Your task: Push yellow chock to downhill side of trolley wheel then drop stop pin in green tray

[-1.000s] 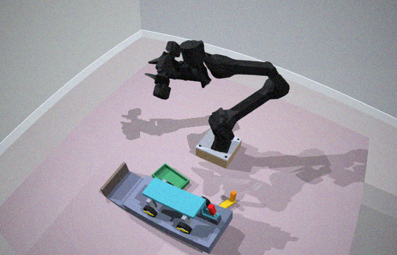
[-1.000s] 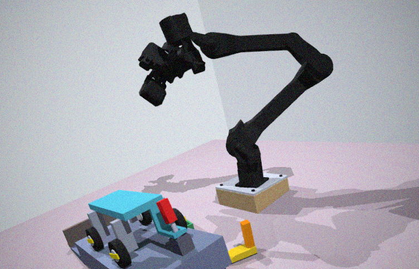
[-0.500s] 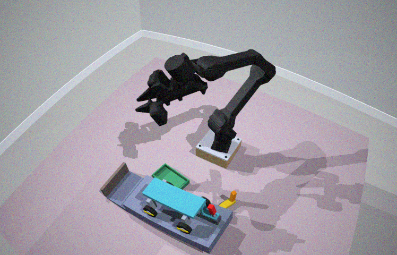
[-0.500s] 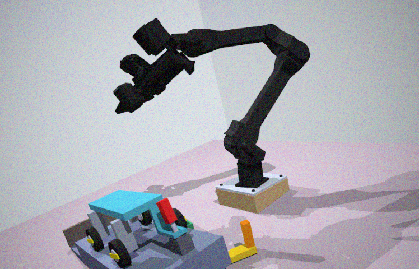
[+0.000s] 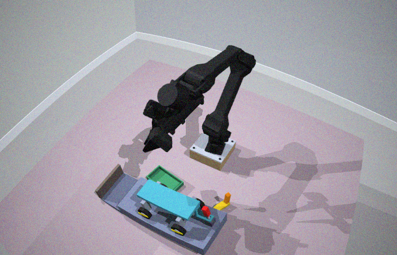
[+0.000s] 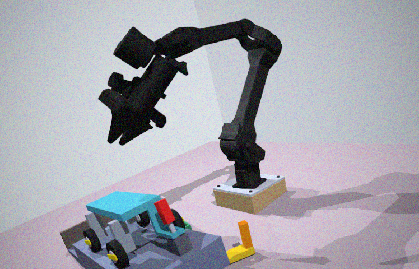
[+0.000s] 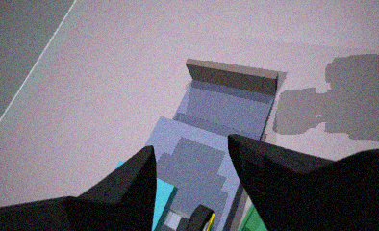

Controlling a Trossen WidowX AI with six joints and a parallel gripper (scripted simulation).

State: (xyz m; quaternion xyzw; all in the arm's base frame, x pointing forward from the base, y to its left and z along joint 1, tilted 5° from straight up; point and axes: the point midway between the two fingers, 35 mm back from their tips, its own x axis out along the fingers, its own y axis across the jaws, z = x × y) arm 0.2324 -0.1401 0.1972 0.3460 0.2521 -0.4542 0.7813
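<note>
The trolley with a cyan top (image 5: 168,198) (image 6: 123,204) stands on the grey-blue ramp (image 5: 208,238) (image 6: 205,243) (image 7: 225,113). The red-headed stop pin (image 5: 205,211) (image 6: 164,211) sits upright in its holder at the trolley's uphill end. The yellow chock (image 5: 222,205) (image 6: 241,253) with its orange handle (image 5: 227,197) (image 6: 245,234) lies on the table beside the ramp's uphill end; its black base is not made out. The green tray (image 5: 165,178) (image 6: 187,226) (image 7: 255,220) lies beside the ramp. My gripper (image 6: 115,143) (image 7: 191,148) is open and empty, high above the tray and ramp area.
A brown end board (image 5: 109,181) (image 6: 75,232) (image 7: 232,77) stands across the ramp's low end. The arm's base block (image 5: 205,160) (image 6: 235,199) stands behind the tray and chock. The trolley's near wheels (image 5: 178,229) (image 6: 117,255) face the ramp's outer side.
</note>
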